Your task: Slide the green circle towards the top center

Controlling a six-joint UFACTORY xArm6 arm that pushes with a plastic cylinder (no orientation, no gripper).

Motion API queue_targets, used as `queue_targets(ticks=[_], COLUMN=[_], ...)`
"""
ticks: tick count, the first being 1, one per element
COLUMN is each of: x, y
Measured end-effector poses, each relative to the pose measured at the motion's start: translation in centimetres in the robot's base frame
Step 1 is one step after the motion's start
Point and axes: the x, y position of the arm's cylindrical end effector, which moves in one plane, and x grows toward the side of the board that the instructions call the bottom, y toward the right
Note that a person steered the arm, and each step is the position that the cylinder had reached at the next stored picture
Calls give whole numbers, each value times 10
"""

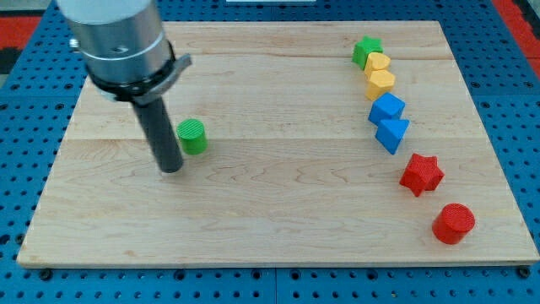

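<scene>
The green circle (192, 136) is a short green cylinder on the wooden board, left of the middle. My tip (171, 167) rests on the board just to the lower left of the green circle, very close to it; I cannot tell if it touches. The dark rod rises from the tip to the grey arm head at the view's top left.
A chain of blocks runs down the view's right: a green block (366, 51), a yellow heart (377, 63), a yellow block (380, 83), a blue block (386, 108), a blue triangle (392, 133), a red star (421, 174), a red cylinder (454, 223). The board's (270, 219) edges border a blue pegboard.
</scene>
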Motion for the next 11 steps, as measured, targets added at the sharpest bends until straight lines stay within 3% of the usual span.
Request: queue_targets(ticks=[2, 3, 4, 5, 6, 8, 10, 11], x=[-117, -70, -124, -135, -135, -221, -238, -238], y=[32, 4, -53, -10, 80, 110, 84, 143])
